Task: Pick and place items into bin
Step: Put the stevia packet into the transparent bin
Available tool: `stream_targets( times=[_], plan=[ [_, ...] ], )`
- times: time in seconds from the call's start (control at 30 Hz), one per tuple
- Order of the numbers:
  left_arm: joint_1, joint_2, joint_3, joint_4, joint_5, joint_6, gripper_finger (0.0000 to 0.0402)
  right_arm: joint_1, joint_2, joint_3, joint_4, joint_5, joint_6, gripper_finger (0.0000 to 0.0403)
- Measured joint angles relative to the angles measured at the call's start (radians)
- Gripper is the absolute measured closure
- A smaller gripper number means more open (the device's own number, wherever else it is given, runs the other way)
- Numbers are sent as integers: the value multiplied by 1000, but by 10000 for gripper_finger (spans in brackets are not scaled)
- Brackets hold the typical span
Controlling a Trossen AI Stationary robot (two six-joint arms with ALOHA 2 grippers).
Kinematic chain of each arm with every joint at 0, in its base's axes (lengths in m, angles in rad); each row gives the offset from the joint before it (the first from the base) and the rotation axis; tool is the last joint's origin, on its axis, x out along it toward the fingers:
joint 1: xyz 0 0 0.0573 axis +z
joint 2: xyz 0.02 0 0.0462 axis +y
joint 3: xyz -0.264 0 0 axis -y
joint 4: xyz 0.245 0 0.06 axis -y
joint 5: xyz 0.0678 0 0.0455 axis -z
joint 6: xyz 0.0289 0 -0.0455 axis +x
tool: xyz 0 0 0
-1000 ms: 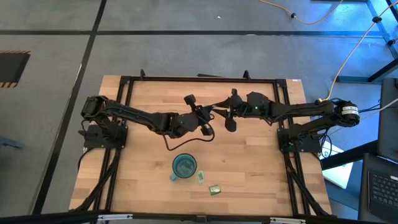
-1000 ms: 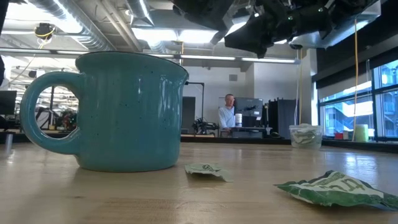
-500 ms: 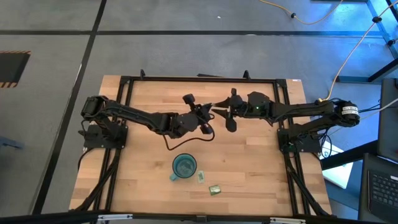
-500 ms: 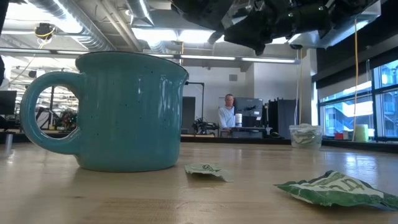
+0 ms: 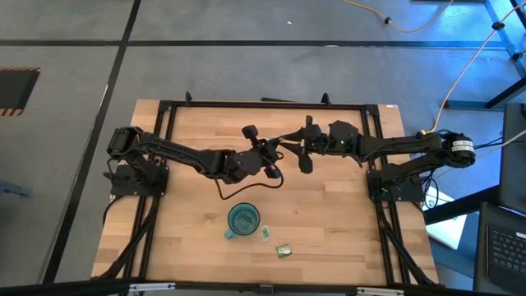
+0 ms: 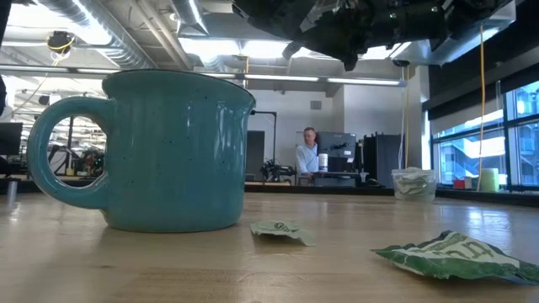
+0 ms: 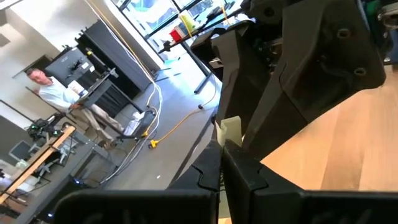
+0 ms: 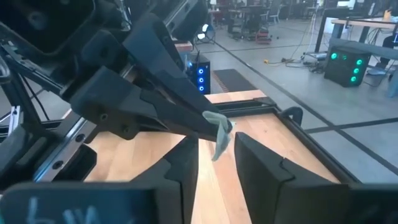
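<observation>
High over the middle of the table, my left gripper and right gripper meet tip to tip. The left one is shut on a small pale green packet. My right gripper is open, one finger on either side of that packet; I see no touch. Two more packets lie flat on the table near the teal mug. The whitish cup, with packets inside, stands far back in the low view; in the high view I cannot make it out. My left gripper pinches the packet by one edge between its two fingertips. It comes in roughly level from the table's left. The packet is lifted clear and droops from the tips between the right gripper's fingers.
The teal mug stands near the table's front, its handle toward the near left. A black cable loops below the left arm. The black frame rims the table. A person stands at a desk in the room behind.
In the low view the dark grippers overhead have drawn up a little. The mug, the cup and the packets on the table have kept still.
</observation>
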Motion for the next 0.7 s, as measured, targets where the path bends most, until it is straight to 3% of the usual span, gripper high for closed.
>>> stream_targets(
  times=[0.47, 0.7],
  plan=[
    [0, 0, 0, -23, -4, -6, 398, 0, 0, 0, -10, 0, -28, 396],
    [-1, 0, 0, -36, 2, -18, 388, 0, 0, -1, -20, 0, -29, 400]
  ],
)
